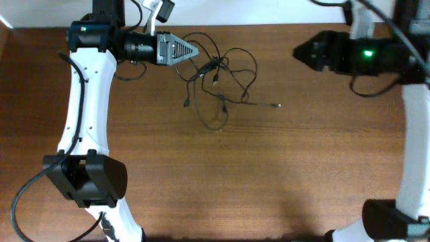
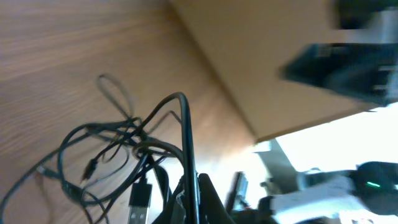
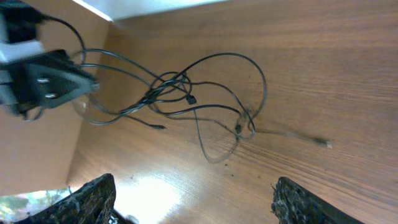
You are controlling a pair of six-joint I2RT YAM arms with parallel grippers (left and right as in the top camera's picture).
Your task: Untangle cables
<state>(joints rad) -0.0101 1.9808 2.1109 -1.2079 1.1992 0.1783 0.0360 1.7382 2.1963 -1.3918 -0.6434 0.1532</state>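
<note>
The cables (image 1: 218, 74) are thin black cords tangled in a loose bundle at the back middle of the wooden table, with small plugs and a long strand trailing right. My left gripper (image 1: 195, 51) is at the bundle's left edge, shut on one black cable strand (image 2: 186, 143); a USB plug (image 2: 140, 202) lies beside its fingers. My right gripper (image 1: 299, 51) is open and empty, raised to the right of the tangle, which shows ahead of it in the right wrist view (image 3: 186, 99).
The table's back edge (image 1: 269, 27) meets a white wall just behind the tangle. The arm bases stand at the front left (image 1: 87, 178) and front right (image 1: 396, 218).
</note>
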